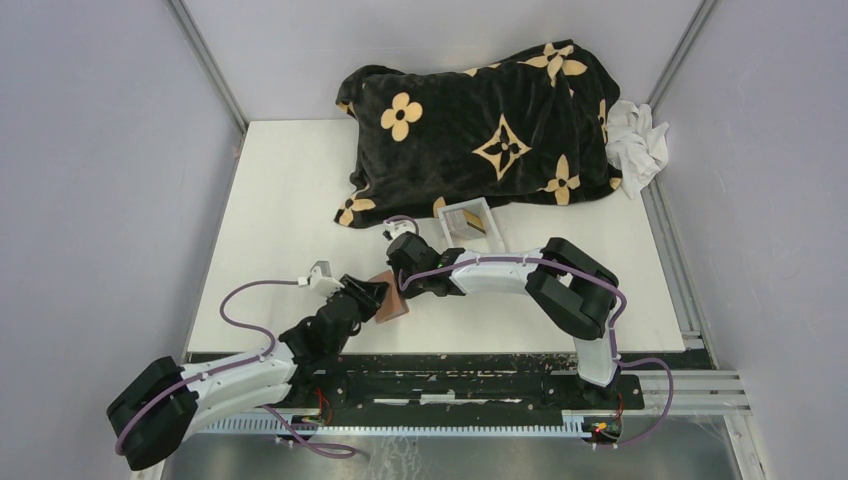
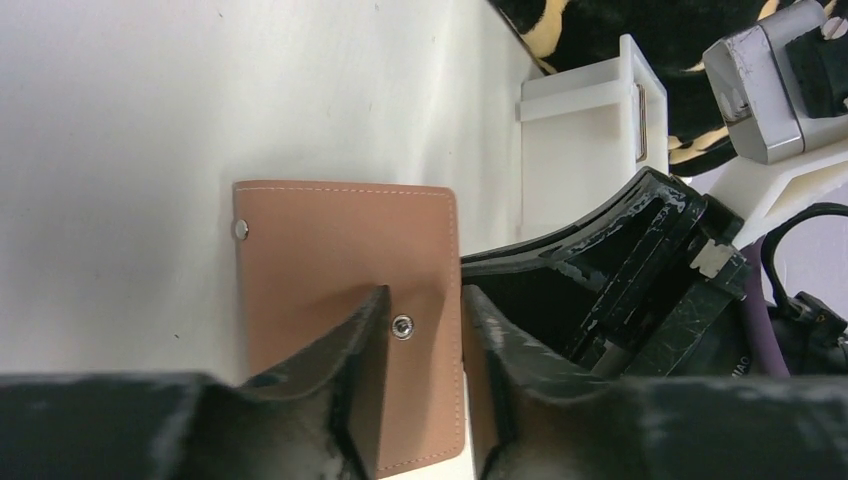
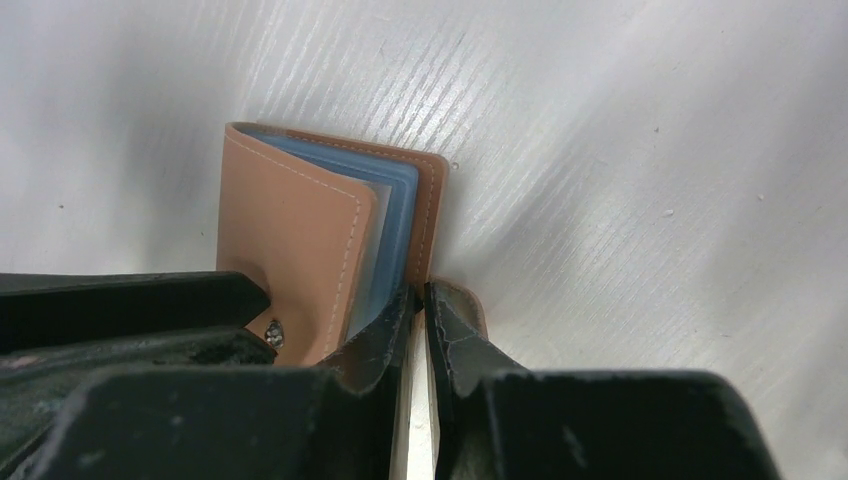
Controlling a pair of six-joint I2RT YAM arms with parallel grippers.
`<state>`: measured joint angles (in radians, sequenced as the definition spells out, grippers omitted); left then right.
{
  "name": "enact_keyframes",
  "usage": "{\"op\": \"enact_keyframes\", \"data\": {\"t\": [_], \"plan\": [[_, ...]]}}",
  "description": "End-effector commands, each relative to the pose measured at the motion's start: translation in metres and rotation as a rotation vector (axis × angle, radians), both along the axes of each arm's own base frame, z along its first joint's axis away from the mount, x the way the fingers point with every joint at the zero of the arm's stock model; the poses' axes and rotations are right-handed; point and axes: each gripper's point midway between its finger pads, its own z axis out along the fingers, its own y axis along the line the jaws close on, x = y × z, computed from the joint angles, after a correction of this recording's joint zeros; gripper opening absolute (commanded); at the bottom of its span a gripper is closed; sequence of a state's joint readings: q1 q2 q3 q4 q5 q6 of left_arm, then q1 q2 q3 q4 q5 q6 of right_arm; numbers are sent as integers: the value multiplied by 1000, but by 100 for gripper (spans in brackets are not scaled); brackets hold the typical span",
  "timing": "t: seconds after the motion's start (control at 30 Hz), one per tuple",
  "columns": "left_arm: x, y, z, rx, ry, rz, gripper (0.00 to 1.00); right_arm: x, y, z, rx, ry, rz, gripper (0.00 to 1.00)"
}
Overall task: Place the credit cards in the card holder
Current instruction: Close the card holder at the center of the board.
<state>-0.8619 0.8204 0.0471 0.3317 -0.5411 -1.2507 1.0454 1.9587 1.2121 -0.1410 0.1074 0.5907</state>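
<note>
**Both arms at the card holder, near the middle of the desk**

From above, the card holder (image 1: 393,306) lies toward the near edge of the desk (image 1: 290,200), with the left end effector (image 1: 372,298) and right end effector (image 1: 405,288) meeting over it. A white tray (image 1: 470,222) stands farther back, by a black flowered blanket (image 1: 480,120). I can't make out any credit cards from here.

At the left wrist, the fingers (image 2: 350,370) stand partly apart, astride the snap cover. Whether they grip it, I cannot tell.

At the right wrist, the jaws are nearly together, pinched on the back cover's edge. The holder gapes slightly, showing pale blue leaves (image 3: 392,220).

It looks light, soft and springy, likely to flop shut. Holding the cover edges, clear of the pockets, seems wisest.
</note>
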Motion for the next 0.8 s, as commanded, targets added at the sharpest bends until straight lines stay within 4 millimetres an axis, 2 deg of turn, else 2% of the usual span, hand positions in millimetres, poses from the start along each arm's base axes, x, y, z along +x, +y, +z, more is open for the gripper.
{"op": "enact_keyframes", "data": {"t": [0.0,0.13,0.23,0.43,0.77], "plan": [[1,2,5,-44,-19,30,32,-23,-7,-24,-27,87,33,13],[3,7,2,-16,-16,56,17,-20,-7,-24,-31,80,35,13],[2,8,-2,3,-1,55,10,-19,-7,-23,-33,76,37,13],[2,7,-8,25,19,53,4,-16,-7,-20,-43,58,46,13],[1,4,-28,95,92,57,3,-7,-13,-8,-69,7,49,13]]}}
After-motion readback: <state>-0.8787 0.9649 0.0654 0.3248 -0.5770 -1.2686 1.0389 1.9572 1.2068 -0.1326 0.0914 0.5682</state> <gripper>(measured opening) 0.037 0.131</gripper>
